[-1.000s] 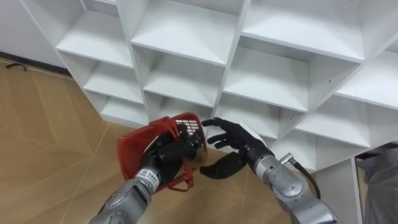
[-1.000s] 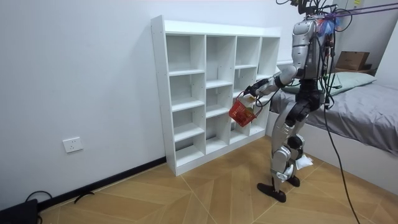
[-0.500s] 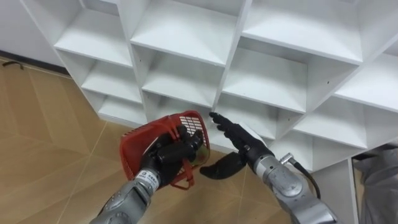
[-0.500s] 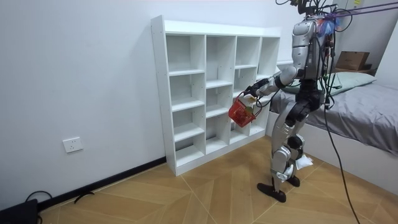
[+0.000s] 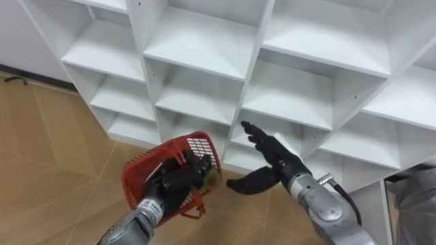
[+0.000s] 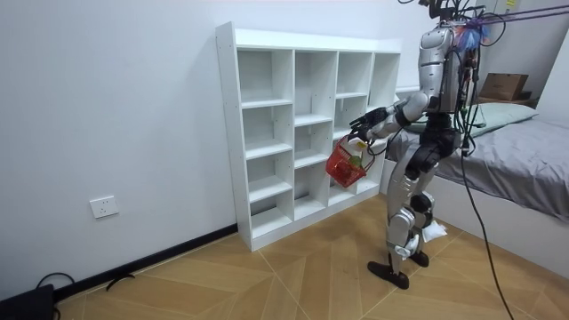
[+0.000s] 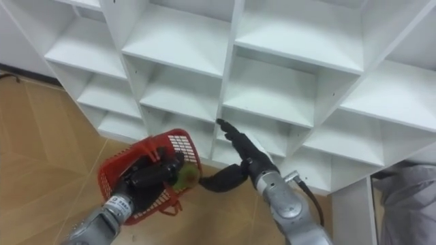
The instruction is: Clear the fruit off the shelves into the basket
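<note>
Mid-collection: left hand (image 5: 178, 182) fingers curl on the basket (image 5: 157, 148) with 1 fruit (image 5: 213, 178); right hand (image 5: 274, 154), fingers spread straight, likely must search the closet (image 5: 204, 41) next.

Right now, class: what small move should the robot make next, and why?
Probably draw the right robot hand back from the shelf unit: it is open and empty, the compartments in view hold nothing, and the red basket, gripped by the left robot hand, already carries a green fruit.

Open closet (image 5: 204, 42) compartments lie just ahead of the right hand (image 5: 276, 158), dividers (image 5: 254, 51) between; the basket (image 5: 136, 190) hangs close on its left.
</note>
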{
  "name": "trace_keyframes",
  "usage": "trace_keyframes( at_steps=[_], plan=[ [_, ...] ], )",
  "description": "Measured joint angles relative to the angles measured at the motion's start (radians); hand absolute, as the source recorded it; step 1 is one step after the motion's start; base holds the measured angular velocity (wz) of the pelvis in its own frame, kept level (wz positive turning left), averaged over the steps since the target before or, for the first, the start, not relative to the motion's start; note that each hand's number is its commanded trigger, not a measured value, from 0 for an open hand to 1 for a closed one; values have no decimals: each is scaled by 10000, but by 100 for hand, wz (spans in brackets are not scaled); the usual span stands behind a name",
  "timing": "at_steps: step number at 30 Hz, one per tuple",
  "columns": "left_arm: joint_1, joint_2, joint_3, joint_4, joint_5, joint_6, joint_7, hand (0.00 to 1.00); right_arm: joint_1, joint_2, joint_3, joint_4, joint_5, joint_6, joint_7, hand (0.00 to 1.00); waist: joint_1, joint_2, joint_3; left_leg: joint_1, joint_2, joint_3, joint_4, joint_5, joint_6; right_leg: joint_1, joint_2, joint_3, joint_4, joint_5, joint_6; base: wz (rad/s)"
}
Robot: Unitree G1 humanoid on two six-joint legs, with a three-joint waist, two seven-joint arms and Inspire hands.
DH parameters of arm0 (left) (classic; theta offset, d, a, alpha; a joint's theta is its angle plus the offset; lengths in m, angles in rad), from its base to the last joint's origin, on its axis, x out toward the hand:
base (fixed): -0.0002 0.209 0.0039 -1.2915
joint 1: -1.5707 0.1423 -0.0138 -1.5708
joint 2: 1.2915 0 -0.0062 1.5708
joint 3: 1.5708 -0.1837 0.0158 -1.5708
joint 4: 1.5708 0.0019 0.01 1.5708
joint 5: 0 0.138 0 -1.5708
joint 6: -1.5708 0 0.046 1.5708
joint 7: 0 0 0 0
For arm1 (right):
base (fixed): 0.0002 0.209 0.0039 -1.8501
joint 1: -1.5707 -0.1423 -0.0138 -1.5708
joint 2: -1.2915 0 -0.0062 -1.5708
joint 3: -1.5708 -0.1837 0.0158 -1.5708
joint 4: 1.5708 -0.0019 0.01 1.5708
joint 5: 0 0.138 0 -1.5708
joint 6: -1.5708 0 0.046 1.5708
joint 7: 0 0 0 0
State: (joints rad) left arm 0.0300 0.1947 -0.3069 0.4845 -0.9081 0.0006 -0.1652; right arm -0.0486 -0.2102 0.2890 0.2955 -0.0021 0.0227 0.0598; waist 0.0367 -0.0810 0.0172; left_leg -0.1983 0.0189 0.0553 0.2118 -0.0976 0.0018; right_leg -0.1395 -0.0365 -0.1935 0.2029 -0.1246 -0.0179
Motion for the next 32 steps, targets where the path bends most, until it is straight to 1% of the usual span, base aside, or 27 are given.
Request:
trace_keyframes(
  at_steps=[2,3,5,6,8,12,14,15,16,18,21,23,24,25,26,27,29,30,32],
  plan=[
    [357,33,195,96,85,4,0,100,182,4,-113,-16,21,-2,-254,0,-39,61,-8,324,-4,90,-139,-22,-5,241,-2,70,-53,-36,10,-11],
    [636,34,335,143,94,6,1,100,372,1,-225,-23,48,-4,-333,0,-45,93,-23,538,5,124,-199,-69,-19,460,19,112,-155,-54,16,-10],
    [912,23,507,582,304,14,0,100,672,2,-554,-25,86,-6,-524,0,-61,206,-68,824,1,157,-280,-130,-31,714,22,142,-189,-124,28,-6],
    [956,11,553,728,306,19,0,100,727,8,-619,-25,98,-6,-591,0,-64,239,-88,876,0,178,-314,-132,-31,745,22,162,-191,-134,32,-4],
    [1006,-57,758,1459,300,32,1,100,1008,-9,-834,-24,518,-48,-910,0,-97,360,-111,1094,-4,224,-418,-136,-35,914,18,180,-211,-166,35,-3],
    [1012,-81,1131,2248,340,49,52,100,1431,-44,-979,-19,1215,-102,-1371,0,-165,407,-99,1367,-4,229,-483,-165,-62,1148,21,169,-243,-231,37,0],
    [1025,-92,1477,2756,403,55,124,100,1729,-44,-1280,142,1548,-210,-1585,0,-220,432,-90,1605,-2,218,-504,-223,-72,1424,36,177,-345,-247,47,0],
    [1026,-83,1526,2878,404,55,208,100,1785,-43,-1350,205,1685,-225,-1686,0,-255,437,-87,1650,-3,216,-501,-242,-70,1465,34,173,-348,-261,52,0],
    [1025,-80,1642,3100,403,52,365,100,1809,-36,-1428,484,1968,-333,-1906,0,-311,453,-76,1747,-6,218,-501,-269,-70,1563,31,176,-350,-279,60,0],
    [1029,-79,1786,3284,400,44,520,100,1873,-9,-1579,879,2339,-393,-2198,0,-330,460,-83,1802,-6,239,-480,-306,-68,1594,33,215,-334,-300,67,-5],
    [1036,-83,1865,3602,478,-71,563,100,1878,9,-1629,1689,3064,-609,-2517,0,-341,481,-75,1846,-5,281,-487,-324,-70,1609,43,281,-337,-300,67,-5],
    [1099,-108,1880,3933,616,-155,688,100,1924,49,-1630,2624,3863,-947,-2640,0,-355,513,-58,2000,-2,288,-488,-380,-74,1780,46,284,-382,-310,76,-3],
    [1109,-126,1897,4067,697,-188,715,100,1926,72,-1660,2935,3967,-1017,-2679,0,-360,523,-65,2053,-3,293,-487,-399,-72,1816,44,288,-383,-322,81,0],
    [1169,-162,1943,4301,969,-238,756,100,1932,142,-1799,3607,3995,-1118,-2688,0,-358,555,-92,2139,-10,295,-486,-436,-69,1931,37,283,-389,-355,92,0],
    [1234,-223,2104,4513,1303,-294,760,100,1938,215,-2012,4328,4013,-1167,-2700,0,-350,576,-112,2233,-22,295,-503,-451,-65,1958,27,286,-385,-383,107,0],
    [1256,-246,2199,4592,1469,-338,774,100,1959,215,-2047,4621,4073,-1168,-2726,0,-346,588,-120,2263,-27,295,-510,-456,-64,1978,20,285,-376,-398,111,0],
    [1290,-244,2317,4965,2143,-470,893,100,1975,247,-2155,5724,4287,-1239,-2756,0,-360,648,-144,2319,-28,296,-514,-465,-61,2091,19,274,-380,-418,115,0],
    [1260,-247,2317,5168,2302,-528,910,100,1966,267,-2165,6085,4296,-1286,-2745,0,-367,663,-138,2389,-28,296,-525,-469,-66,2102,21,279,-400,-420,114,0],
    [1302,-293,2320,5794,2767,-564,1082,100,1984,506,-2495,7384,4301,-1329,-2685,0,-413,679,-161,2611,-23,297,-569,-520,-88,2310,28,295,-498,-477,111,0]
  ],
)
